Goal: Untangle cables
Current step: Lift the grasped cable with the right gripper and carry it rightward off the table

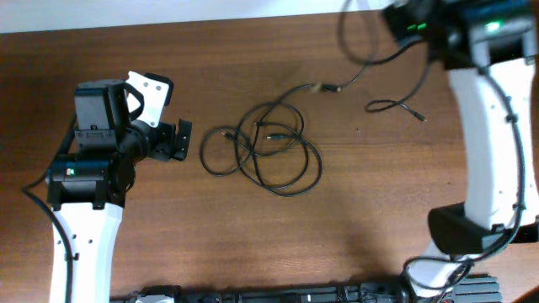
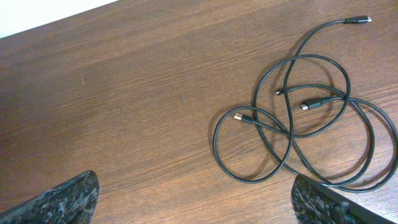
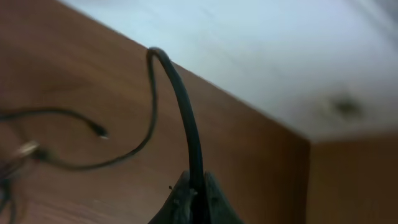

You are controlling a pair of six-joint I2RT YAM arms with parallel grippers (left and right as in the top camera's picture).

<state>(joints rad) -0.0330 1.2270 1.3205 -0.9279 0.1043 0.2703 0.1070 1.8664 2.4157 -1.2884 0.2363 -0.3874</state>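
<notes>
While cables [image 1: 271, 135] loop on the wood table [image 1: 354, 240], left jaws gape, right jaws pinch one.

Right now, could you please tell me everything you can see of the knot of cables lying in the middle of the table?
The cables are thin, black, rubbery-looking cords lying flat on the brown wooden table in several overlapping loops, not yet untangled. Small plug ends rest inside the loops, and one tail runs out toward a pale connector. Only the table touches the loops; the open left gripper stands apart beside them.
</notes>
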